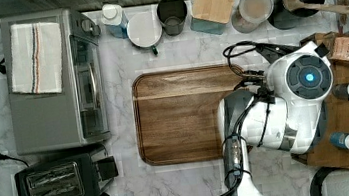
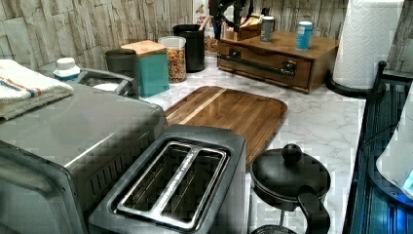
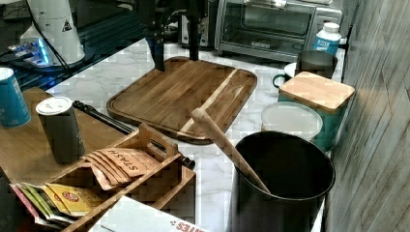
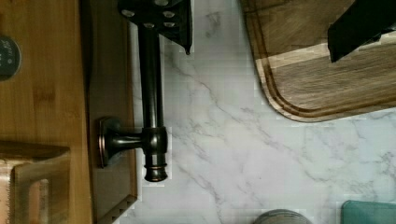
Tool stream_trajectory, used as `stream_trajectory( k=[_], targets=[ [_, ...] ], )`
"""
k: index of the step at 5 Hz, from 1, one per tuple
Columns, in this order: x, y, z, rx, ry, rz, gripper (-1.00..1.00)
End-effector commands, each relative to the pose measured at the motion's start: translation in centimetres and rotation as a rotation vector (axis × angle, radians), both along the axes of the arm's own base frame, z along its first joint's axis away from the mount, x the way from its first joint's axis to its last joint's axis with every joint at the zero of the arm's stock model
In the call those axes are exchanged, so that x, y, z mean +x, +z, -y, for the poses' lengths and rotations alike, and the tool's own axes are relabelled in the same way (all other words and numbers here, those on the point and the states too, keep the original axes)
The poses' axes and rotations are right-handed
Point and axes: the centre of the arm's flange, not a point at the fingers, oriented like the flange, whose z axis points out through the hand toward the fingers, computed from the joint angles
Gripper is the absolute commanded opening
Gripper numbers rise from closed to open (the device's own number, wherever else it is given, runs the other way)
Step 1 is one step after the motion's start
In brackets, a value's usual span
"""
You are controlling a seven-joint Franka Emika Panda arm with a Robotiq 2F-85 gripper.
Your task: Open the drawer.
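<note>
Currently the drawer (image 2: 265, 66) forms the front of a brown wooden cabinet at the far end of the marble surface (image 2: 321, 122) in the left view, near the left view's top right. Its dark bar handle (image 4: 152, 88) runs along the front on brackets; in the wrist view 1 bracket and the knobbed bar end are clear, standing off the wood over bare marble. The drawer front looks flush with the cabinet body.

Tool (image 4: 261, 28): open. 1 finger (image 4: 161, 18) sits over the handle bar, the other (image 4: 362, 25) hangs well apart over the corner of the wooden tray (image 4: 327, 74). The near finger does not touch the bar. In the right view both fingers hang spread above the tray's far edge.

Between drawer front and tray's rounded edge lies a strip of bare marble. On the cabinet top stand 2 small cans (image 2: 304, 35) and a box of tea sachets (image 3: 125, 164). A paper towel roll (image 2: 370, 44) stands just beside the cabinet at the left view's right. Toaster oven (image 1: 54, 82) and toaster (image 1: 57, 183) are close together, across the tray from the cabinet.
</note>
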Motion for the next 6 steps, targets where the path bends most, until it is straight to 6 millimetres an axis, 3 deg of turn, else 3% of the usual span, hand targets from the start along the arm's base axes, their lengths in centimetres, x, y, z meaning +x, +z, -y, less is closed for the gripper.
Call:
stream_trajectory(
  k=[1, 3, 5, 6],
  targets=[
    [-2.5, 0.6, 5.5, -0.076, -0.107, 0.076, 1.00],
    [-2.4, -0.9, 5.6, -0.107, -0.115, -0.012, 1.00],
    [-2.9, -2.0, 7.0, -0.118, -0.168, -0.076, 1.00],
    [-4.3, -3.8, 7.4, -0.108, -0.164, -0.037, 1.00]
  ],
)
